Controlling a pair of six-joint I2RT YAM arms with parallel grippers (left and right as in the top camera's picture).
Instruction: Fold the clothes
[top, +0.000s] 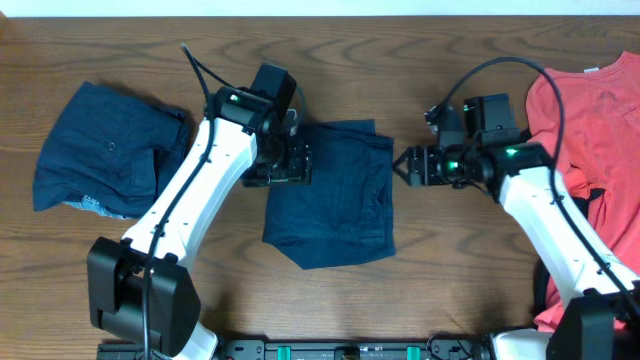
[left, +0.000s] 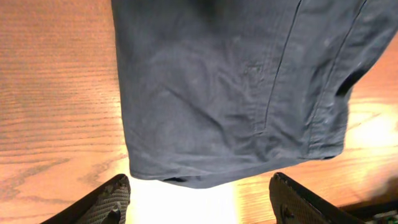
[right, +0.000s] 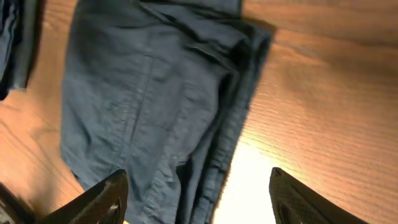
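Observation:
Navy shorts lie folded in the table's middle. They also show in the left wrist view and the right wrist view. My left gripper hovers open at their left edge, holding nothing. My right gripper hovers open at their right edge, empty. A second pair of navy shorts, with a small-buttoned pocket, lies loosely folded at the far left. A coral-red T-shirt lies at the far right, partly under my right arm.
The wooden table carries only the garments and arms. The arm bases stand at the front edge.

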